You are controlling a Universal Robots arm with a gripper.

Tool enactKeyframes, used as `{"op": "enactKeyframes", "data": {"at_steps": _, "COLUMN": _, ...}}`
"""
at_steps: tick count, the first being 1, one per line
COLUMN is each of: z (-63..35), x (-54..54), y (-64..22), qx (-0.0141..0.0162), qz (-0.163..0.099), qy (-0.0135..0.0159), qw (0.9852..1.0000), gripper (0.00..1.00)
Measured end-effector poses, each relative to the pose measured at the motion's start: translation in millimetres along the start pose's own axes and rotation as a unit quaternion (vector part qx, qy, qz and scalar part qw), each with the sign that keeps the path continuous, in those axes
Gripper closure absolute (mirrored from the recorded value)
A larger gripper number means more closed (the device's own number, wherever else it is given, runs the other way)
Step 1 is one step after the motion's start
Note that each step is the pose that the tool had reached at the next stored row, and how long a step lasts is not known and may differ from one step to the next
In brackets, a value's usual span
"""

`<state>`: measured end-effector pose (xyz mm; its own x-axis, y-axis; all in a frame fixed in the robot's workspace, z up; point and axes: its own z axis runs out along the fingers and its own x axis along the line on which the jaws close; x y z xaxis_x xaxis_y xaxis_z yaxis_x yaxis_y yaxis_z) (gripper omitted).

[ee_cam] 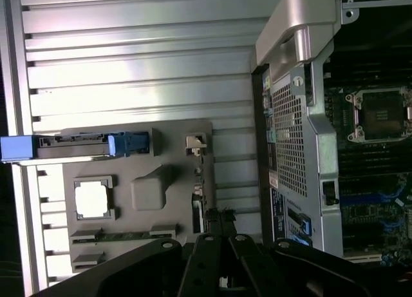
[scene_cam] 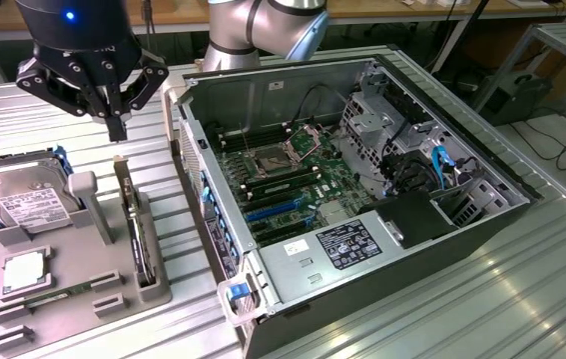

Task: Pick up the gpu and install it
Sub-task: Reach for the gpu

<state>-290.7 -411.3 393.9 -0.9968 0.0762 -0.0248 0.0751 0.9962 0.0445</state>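
step: approach for pick | black gripper [scene_cam: 116, 132] pinched closed, empty, above thin dark gpu card [scene_cam: 135, 224] edge-up in grey plastic tray [scene_cam: 113, 262] | next: you'd need jaws spread, aligned with card

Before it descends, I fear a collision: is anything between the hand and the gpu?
Nothing visible. The hand hangs above one end of the gpu, open air between them. It stands on edge in the tray, the hard drive well aside.

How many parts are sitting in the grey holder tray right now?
4 on the tray: hard drive at its far end, processor in the middle, memory stick nearer the camera, gpu standing on edge along the side facing the computer case. Smaller ones may be hidden.
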Motion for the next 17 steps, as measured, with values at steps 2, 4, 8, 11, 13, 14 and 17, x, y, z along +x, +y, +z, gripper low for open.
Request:
{"op": "enactKeyframes", "data": {"at_steps": 2, "z": -0.1, "x": 2.0, "y": -1.5, "qx": 0.0, "qz": 0.0, "qy": 0.0, "qw": 1.0, "gripper": 0.89}}
{"op": "enactKeyframes", "data": {"at_steps": 4, "z": -0.2, "x": 3.5, "y": -2.5, "qx": 0.0, "qz": 0.0, "qy": 0.0, "qw": 1.0, "gripper": 0.89}}
{"op": "enactKeyframes", "data": {"at_steps": 8, "z": -0.3, "x": 6.6, "y": -4.6, "qx": 0.0, "qz": 0.0, "qy": 0.0, "qw": 1.0, "gripper": 0.89}}
{"op": "enactKeyframes", "data": {"at_steps": 11, "z": -0.5, "x": 8.4, "y": -6.0, "qx": 0.0, "qz": 0.0, "qy": 0.0, "qw": 1.0, "gripper": 0.89}}
{"op": "enactKeyframes", "data": {"at_steps": 13, "z": -0.5, "x": 9.6, "y": -7.0, "qx": 0.0, "qz": 0.0, "qy": 0.0, "qw": 1.0, "gripper": 0.89}}
{"op": "enactKeyframes", "data": {"at_steps": 14, "z": -0.5, "x": 9.9, "y": -7.3, "qx": 0.0, "qz": 0.0, "qy": 0.0, "qw": 1.0, "gripper": 0.89}}
{"op": "enactKeyframes", "data": {"at_steps": 17, "z": -0.6, "x": 10.1, "y": -7.9, "qx": -0.0001, "qz": 0.0, "qy": 0.0, "qw": 1.0, "gripper": 0.89}}
